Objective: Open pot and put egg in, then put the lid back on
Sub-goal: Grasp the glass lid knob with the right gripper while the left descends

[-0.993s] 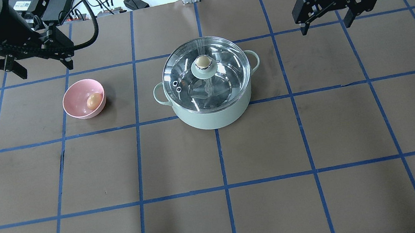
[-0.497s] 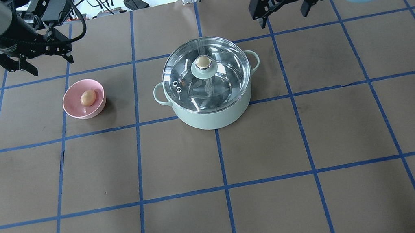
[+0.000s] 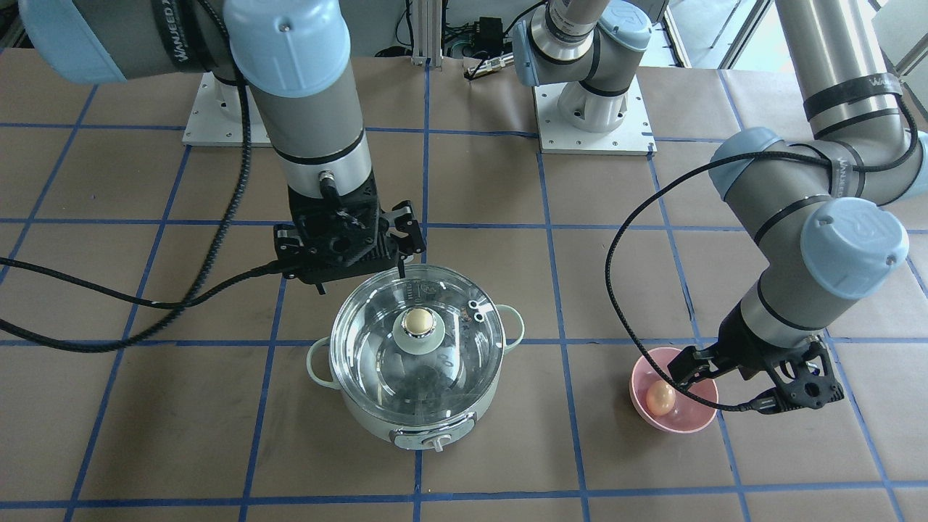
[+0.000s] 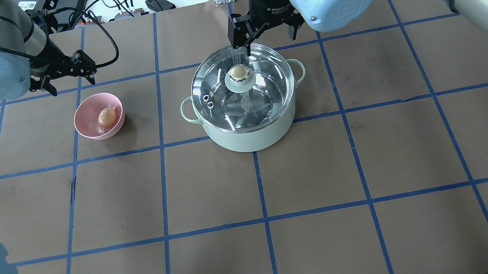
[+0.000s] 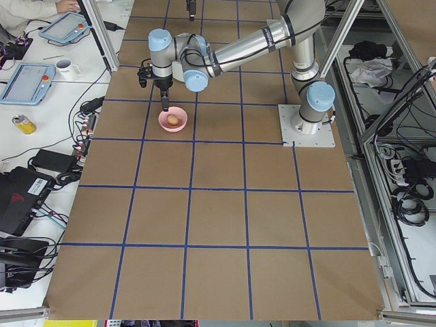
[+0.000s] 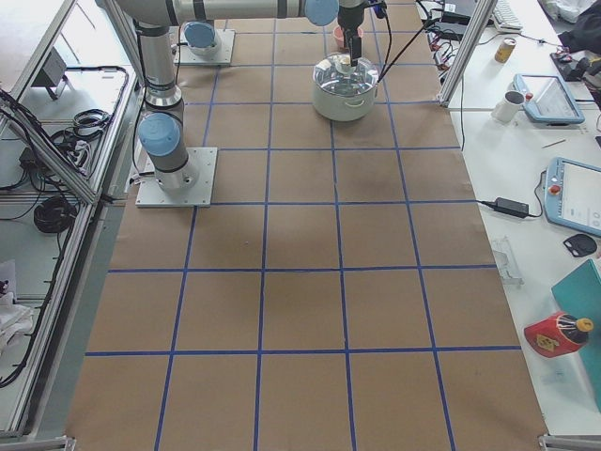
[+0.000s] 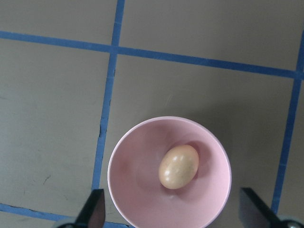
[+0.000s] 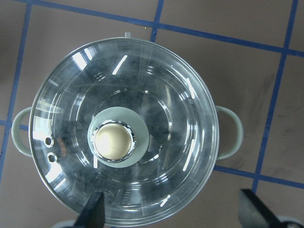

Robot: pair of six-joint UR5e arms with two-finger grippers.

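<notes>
The pale mint-green pot [image 4: 244, 139] stands mid-table with the clear glass lid [image 4: 266, 90] on it, its beige knob [image 4: 238, 72] upright. The pot [image 8: 232, 133] and lid [image 8: 166, 95] fill the right wrist view. My right gripper [image 4: 265, 37] is open, above the pot's far rim and just behind the knob. The tan egg [image 4: 106, 117] lies in a small pink bowl [image 4: 87, 126] to the pot's left. My left gripper [image 4: 66, 76] is open, above the bowl's far side; in the left wrist view the egg [image 7: 178, 166] sits between the fingers [image 7: 93, 211].
The table is brown paper with a blue tape grid [image 4: 264, 221]. The two arm bases [image 3: 591, 109] stand at the robot's edge. A black cable [image 3: 109, 297] trails from the right wrist across the table. Operators' desks with tablets [image 6: 573, 193] flank the table.
My right gripper has swung in from the far right to above the pot's far rim. My left gripper has moved in closer to the pink bowl. The egg has rocked slightly in the bowl.
</notes>
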